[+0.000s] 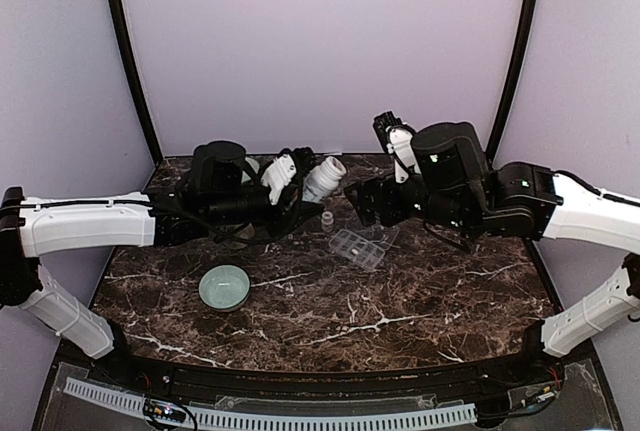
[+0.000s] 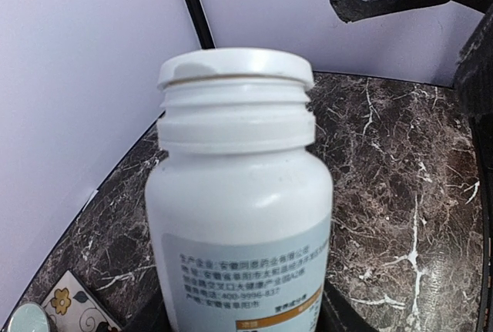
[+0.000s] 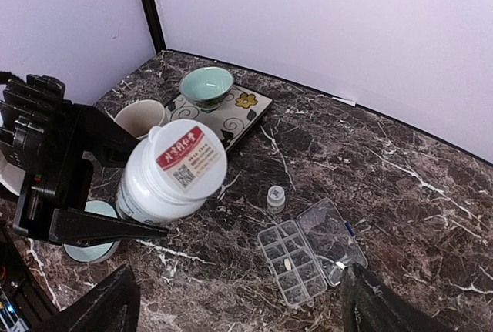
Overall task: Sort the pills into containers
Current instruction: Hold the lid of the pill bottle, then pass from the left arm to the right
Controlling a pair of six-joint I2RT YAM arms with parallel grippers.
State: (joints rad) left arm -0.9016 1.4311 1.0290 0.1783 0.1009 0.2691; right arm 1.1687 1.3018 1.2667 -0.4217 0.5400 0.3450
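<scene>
The clear pill-organiser box (image 1: 355, 248) lies on the marble table with its lid (image 3: 333, 232) folded open; it also shows in the right wrist view (image 3: 293, 261). One pale pill (image 3: 287, 263) sits in a middle compartment. My left gripper (image 1: 298, 181) is shut on a large white pill bottle (image 2: 239, 193) with its white cap (image 2: 235, 66) on, held tilted above the table left of the box. My right gripper (image 1: 362, 199) hangs open and empty just right of the bottle, above the box. Its fingers (image 3: 385, 309) frame the bottom of the right wrist view.
A tiny white-capped vial (image 3: 275, 197) stands just behind the box. A pale green bowl (image 1: 224, 287) sits front left. At the back left, a patterned tray (image 3: 250, 105) carries another green bowl (image 3: 206, 85), with a cream cup (image 3: 139, 119) beside it.
</scene>
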